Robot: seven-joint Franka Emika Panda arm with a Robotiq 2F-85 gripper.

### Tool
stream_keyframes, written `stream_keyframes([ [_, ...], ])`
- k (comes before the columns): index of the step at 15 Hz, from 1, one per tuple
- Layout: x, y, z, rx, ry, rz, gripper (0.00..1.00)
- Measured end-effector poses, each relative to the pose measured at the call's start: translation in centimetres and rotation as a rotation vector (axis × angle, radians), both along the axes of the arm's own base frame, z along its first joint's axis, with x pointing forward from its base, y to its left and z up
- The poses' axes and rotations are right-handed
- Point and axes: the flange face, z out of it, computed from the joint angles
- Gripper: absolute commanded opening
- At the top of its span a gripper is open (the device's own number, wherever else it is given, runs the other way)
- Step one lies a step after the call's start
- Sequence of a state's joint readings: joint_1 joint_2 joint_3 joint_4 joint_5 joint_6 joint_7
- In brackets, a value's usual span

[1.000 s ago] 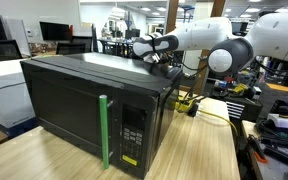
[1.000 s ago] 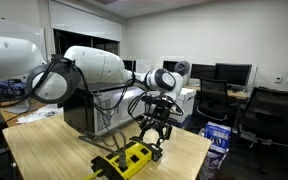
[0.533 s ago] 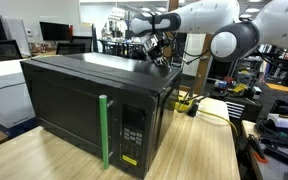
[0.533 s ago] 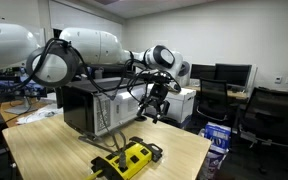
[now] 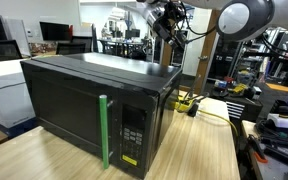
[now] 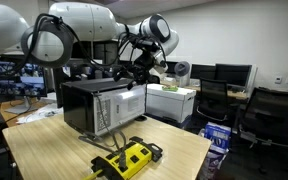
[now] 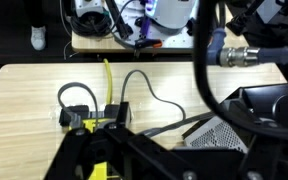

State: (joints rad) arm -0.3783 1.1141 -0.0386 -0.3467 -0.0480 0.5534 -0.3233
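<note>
My gripper [image 5: 170, 22] hangs high in the air above the back right corner of the black microwave [image 5: 84, 100], touching nothing. In an exterior view my gripper [image 6: 133, 72] is well above the microwave's top [image 6: 99, 105], its fingers spread and empty. A yellow power strip [image 6: 132, 158] with black cables lies on the wooden table [image 6: 54, 150] below. In the wrist view my gripper [image 7: 169, 160] is a dark blur at the bottom. Beneath it are the power strip [image 7: 99, 118] and the microwave's vented corner [image 7: 229, 128].
The microwave has a green door handle [image 5: 104, 130]. The power strip [image 5: 187, 100] also shows beside the microwave. Desks with monitors [image 6: 229, 75], office chairs [image 6: 274, 115] and a white cabinet [image 6: 169, 100] stand around the table. Tools lie on a bench [image 5: 279, 130].
The arm has swung up. My gripper rose from just above the yellow power strip to well above the microwave's top. Nothing was picked up.
</note>
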Motion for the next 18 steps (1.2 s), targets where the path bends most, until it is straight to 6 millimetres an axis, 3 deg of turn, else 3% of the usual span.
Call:
stream_keyframes([
  [2,-1.1,0.8,1.4,0.038,0.065,-0.005,1.00],
  [6,-3.2,2.6,2.1,0.135,0.262,-0.005,1.00],
  [13,-3.7,4.7,-6.2,0.331,0.498,0.012,1.00],
  [18,-5.0,5.4,-6.9,0.363,0.553,-0.019,1.00],
])
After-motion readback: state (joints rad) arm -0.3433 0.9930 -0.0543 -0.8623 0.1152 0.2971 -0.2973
